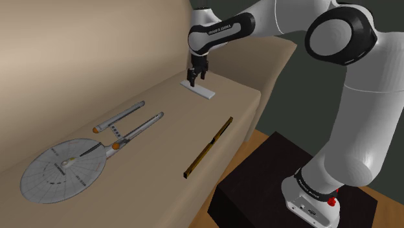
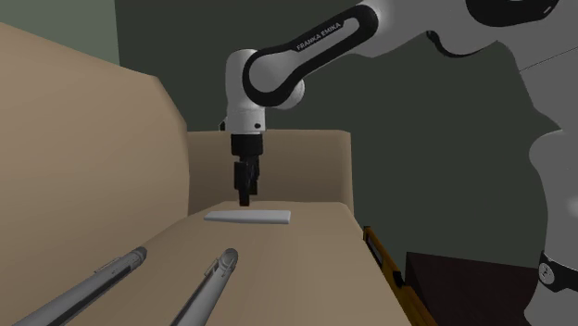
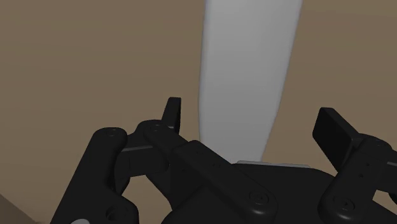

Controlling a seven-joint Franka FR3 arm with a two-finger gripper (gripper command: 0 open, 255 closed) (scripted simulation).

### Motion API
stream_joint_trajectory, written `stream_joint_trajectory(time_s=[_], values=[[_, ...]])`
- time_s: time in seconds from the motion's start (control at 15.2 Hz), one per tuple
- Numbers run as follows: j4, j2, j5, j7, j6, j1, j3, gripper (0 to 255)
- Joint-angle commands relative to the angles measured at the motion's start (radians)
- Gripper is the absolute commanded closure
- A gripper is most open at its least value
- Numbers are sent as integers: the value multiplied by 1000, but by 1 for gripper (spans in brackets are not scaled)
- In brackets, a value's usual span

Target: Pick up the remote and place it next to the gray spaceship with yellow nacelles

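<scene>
The remote is a flat pale-grey slab lying on the beige couch seat at its far end. My black gripper points straight down over the remote's end nearest the backrest. In the second exterior view the gripper hangs just above the remote. In the wrist view the remote runs between the fingers, which stand apart and do not clasp it; the gripper is open. The grey spaceship with yellow-tipped nacelles lies at the shoulder view's left.
A thin dark and gold stick lies near the seat's front edge. The backrest rises behind the seat and an armrest closes its far end. The dark stand sits on a wooden floor. The nacelles reach toward the remote.
</scene>
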Motion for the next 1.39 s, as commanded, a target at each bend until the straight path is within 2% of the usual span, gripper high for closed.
stream_joint_trajectory(time_s=[0.0, 0.4, 0.92, 0.99, 1.32], values=[[30, 35, -2, -1, 4, 2, 0, 0], [-6, 71, -5, 1, 76, 2, -2, 0], [-6, 71, -5, 1, 76, 1, -2, 0], [-6, 71, -5, 1, 76, 1, -2, 255], [-6, 71, -5, 1, 77, 1, -2, 255]])
